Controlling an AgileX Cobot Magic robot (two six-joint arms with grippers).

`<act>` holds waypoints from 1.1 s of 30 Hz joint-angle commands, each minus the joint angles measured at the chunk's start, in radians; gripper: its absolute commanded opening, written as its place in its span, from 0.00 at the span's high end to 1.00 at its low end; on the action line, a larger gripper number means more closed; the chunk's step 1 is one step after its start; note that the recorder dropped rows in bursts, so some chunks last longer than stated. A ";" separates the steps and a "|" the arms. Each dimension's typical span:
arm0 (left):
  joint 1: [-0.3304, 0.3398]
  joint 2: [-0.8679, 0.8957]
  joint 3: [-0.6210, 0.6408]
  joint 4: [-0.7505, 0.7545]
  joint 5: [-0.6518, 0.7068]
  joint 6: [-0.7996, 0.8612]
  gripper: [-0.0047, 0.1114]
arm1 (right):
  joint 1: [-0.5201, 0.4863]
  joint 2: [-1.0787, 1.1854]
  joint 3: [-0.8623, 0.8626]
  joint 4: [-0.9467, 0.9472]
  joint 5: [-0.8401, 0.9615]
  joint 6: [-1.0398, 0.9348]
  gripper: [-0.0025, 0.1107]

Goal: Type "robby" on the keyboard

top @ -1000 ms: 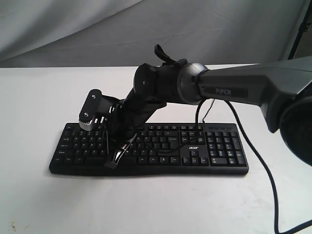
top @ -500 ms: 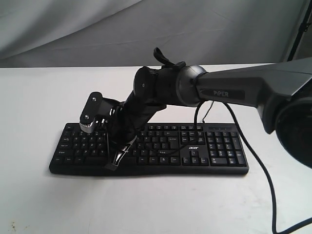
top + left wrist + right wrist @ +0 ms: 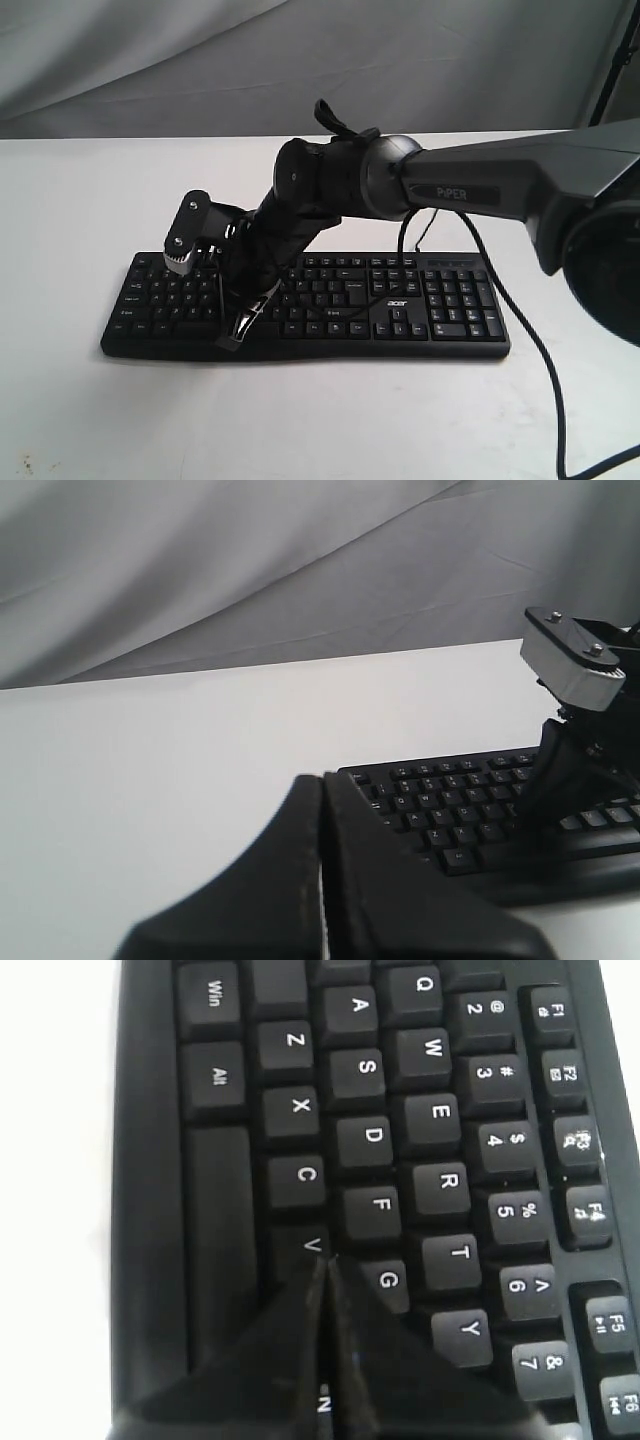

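Observation:
The black keyboard (image 3: 440,300) lies across the white table, its acer logo to the right of the middle. My right arm reaches over to its left half. My right gripper (image 3: 230,338) is shut and slants down onto the lower letter rows. In the right wrist view the right gripper (image 3: 325,1262) has its tips closed between the V and G keys of the keyboard (image 3: 400,1130), with N showing under the fingers. I cannot tell whether a key is pressed. My left gripper (image 3: 323,778) is shut and empty, off the end of the keyboard (image 3: 450,810).
A thick black cable (image 3: 540,370) trails from the right arm over the table on the right. Thin cables (image 3: 405,235) hang behind the keyboard. The white table (image 3: 90,200) ends at a grey cloth backdrop (image 3: 150,60). The right wrist camera housing (image 3: 575,660) stands above the keys.
The right arm has stayed almost in place and its wrist has dipped a little. The shut gripper tip stays over the same lower letter keys.

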 commanded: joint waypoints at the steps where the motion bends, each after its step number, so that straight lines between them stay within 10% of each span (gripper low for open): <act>1: -0.006 -0.003 0.004 0.005 -0.006 -0.003 0.96 | -0.008 0.012 -0.005 -0.003 0.010 -0.002 0.98; 33: -0.006 -0.003 0.004 0.005 -0.006 -0.003 0.96 | -0.008 -0.041 0.001 -0.003 0.009 -0.001 0.98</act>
